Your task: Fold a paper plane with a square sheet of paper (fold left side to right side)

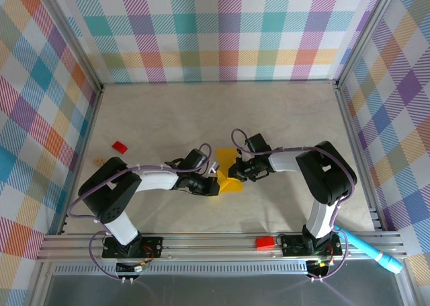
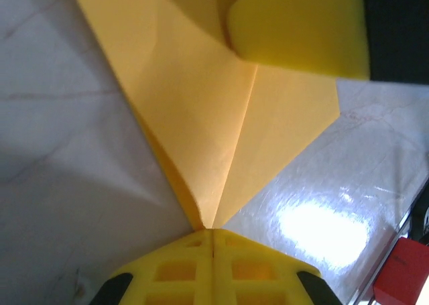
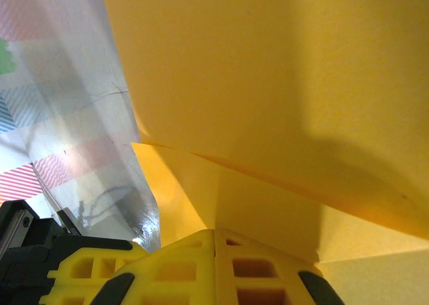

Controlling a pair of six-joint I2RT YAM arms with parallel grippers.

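Note:
The square sheet of paper (image 1: 232, 183) is yellow-orange and lies part folded at the table's middle, between my two grippers. In the left wrist view the paper (image 2: 214, 117) narrows to a creased point that runs into the tips of my left gripper (image 2: 211, 230), which is shut on it. From above, the left gripper (image 1: 216, 185) is at the sheet's left side. My right gripper (image 1: 236, 171) reaches in from the right to near the sheet's middle. In the right wrist view the right gripper (image 3: 214, 231) is shut where a crease of the paper (image 3: 268, 84) meets its tips, with a flap raised above.
A red block (image 1: 119, 146) lies at the left of the table and another red block (image 1: 265, 242) sits on the front rail (image 1: 201, 242), also in the left wrist view (image 2: 402, 278). A light blue pen-like cylinder (image 1: 373, 251) rests at the front right. Checked walls enclose the table.

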